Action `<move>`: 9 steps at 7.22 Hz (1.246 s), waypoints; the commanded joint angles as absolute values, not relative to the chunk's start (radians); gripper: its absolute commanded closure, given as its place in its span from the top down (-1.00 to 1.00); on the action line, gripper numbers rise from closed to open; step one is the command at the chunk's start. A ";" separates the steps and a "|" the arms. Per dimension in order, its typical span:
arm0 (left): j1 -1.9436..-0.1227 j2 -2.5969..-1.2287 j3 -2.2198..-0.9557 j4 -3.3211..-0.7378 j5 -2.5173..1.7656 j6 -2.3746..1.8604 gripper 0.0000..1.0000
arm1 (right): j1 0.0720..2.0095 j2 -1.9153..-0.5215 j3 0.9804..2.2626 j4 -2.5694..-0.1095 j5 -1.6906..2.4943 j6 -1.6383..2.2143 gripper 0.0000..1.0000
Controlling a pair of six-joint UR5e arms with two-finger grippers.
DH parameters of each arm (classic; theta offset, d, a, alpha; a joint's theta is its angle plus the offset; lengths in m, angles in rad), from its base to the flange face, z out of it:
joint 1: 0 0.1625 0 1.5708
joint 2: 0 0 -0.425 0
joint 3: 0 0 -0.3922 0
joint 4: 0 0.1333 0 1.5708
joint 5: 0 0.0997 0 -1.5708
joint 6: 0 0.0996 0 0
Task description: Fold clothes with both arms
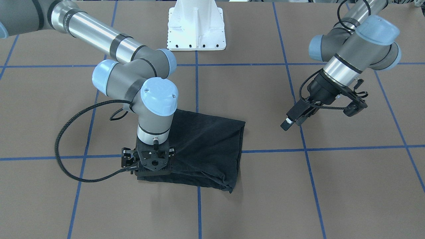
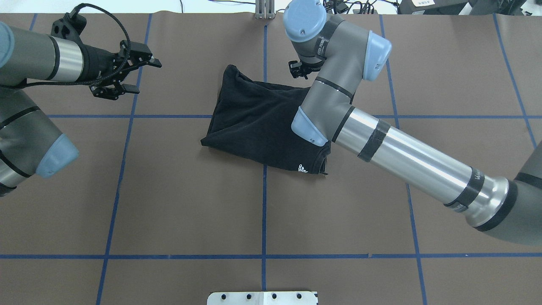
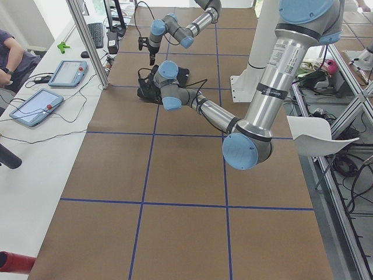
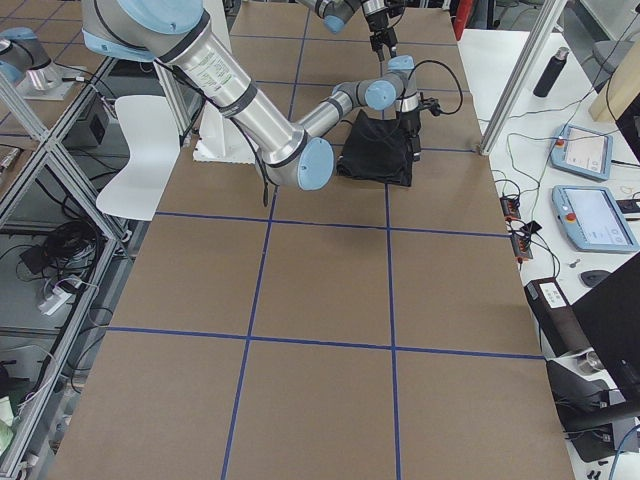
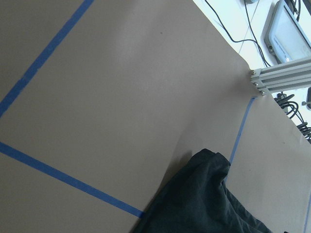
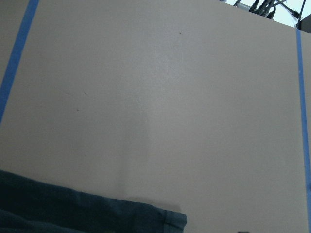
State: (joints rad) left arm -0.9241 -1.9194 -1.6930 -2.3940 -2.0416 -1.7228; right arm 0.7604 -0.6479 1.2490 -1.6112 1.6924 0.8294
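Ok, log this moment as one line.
shirt: folded | right gripper: down at shirt's edge, jaws hidden | left gripper: open, empty, aside

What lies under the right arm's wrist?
The folded black T-shirt lies beneath, on the table. The right pincer points down at its edge; the wrist covers the fingertips, so any grasp is hidden.

Small white logo (image 2: 301, 167) on black T-shirt (image 2: 254, 123), at garment's lower right corner, centre of overhead view: stepped three-bar mark, looks like Adidas. Tiny letters beneath it too small to read.
Small white lettering (image 2: 477, 178) on dark band of right arm (image 2: 406, 156), right side of overhead view: illegible.
Printed label (image 3: 287, 65) on silver tube of left arm (image 3: 268, 87), upper right of left-side view: blurred, unreadable.
No other text legible.
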 commanded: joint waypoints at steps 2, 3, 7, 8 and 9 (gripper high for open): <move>-1.008 -1.870 -1.778 -2.178 -2.033 -1.284 1.00 | 0.865 -0.964 1.635 -1.664 1.872 0.761 1.00; -1.056 -1.868 -1.776 -2.102 -2.037 -1.087 1.00 | 0.941 -1.086 1.734 -1.663 1.955 0.685 1.00; -1.216 -1.803 -1.724 -2.077 -2.043 -0.719 1.00 | 1.262 -1.302 1.753 -1.661 2.127 0.268 1.00; -1.254 -1.786 -1.718 -2.082 -2.045 -0.695 1.00 | 1.343 -1.321 1.721 -1.661 2.182 0.139 1.00; -1.302 -1.751 -1.710 -2.082 -2.052 -0.545 1.00 | 1.415 -1.365 1.694 -1.657 2.254 0.001 1.00</move>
